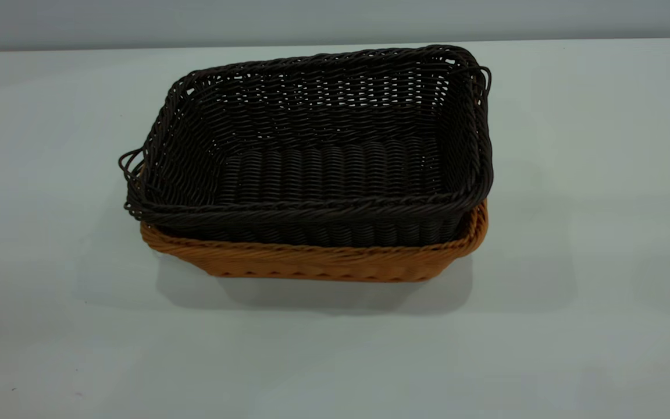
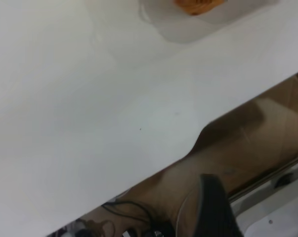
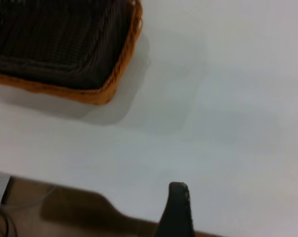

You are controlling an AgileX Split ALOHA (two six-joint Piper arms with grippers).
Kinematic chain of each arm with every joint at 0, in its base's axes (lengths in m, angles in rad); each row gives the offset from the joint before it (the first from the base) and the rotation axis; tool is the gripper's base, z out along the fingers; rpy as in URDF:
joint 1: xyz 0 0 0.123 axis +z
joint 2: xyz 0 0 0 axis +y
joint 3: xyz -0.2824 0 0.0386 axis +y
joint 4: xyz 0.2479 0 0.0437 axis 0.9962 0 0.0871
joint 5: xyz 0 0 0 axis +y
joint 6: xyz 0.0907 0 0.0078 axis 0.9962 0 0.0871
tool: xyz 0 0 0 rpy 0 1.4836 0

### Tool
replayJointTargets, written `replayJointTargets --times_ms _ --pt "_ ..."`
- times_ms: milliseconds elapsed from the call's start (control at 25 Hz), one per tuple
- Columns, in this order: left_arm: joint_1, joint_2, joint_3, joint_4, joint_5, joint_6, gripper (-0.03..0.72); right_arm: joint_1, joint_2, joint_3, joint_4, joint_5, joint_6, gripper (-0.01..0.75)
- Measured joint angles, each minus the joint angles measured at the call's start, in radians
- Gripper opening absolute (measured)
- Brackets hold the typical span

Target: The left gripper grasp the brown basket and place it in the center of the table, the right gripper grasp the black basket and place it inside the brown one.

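The black basket [image 1: 323, 157] sits nested inside the brown basket [image 1: 317, 262] in the middle of the table [image 1: 591, 233], with its rim standing above the brown rim. Neither gripper shows in the exterior view. The left gripper [image 2: 210, 207] is pulled back past the table's edge, far from the baskets; only a corner of the brown basket [image 2: 197, 6] shows in the left wrist view. The right gripper [image 3: 178, 207] is over the table's edge, well apart from the brown basket [image 3: 109, 84] and the black basket [image 3: 55, 39] inside it. Both grippers hold nothing.
The table edge [image 2: 198, 143] runs across the left wrist view, with brown floor and cables beyond it. The same edge [image 3: 89, 202] shows in the right wrist view. Bare tabletop lies all round the baskets.
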Motion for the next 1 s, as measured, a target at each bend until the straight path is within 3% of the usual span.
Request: replayJointTargets --times_ms 200,320,640,1000 --pt "0.178 -0.002 0.0 0.0 0.0 0.0 0.429 -0.201 -0.098 0.0 0.0 0.0 0.0 0.568" --pt "0.277 -0.029 0.0 0.0 0.0 0.0 0.429 -0.267 -0.18 0.0 0.0 0.002 0.0 0.568" --pt "0.47 -0.238 0.0 0.001 0.006 0.0 0.429 -0.275 -0.196 0.0 0.0 0.006 0.0 0.56" --pt "0.499 -0.339 0.0 0.001 0.02 0.0 0.429 -0.275 -0.196 0.0 0.003 0.006 0.0 0.527"
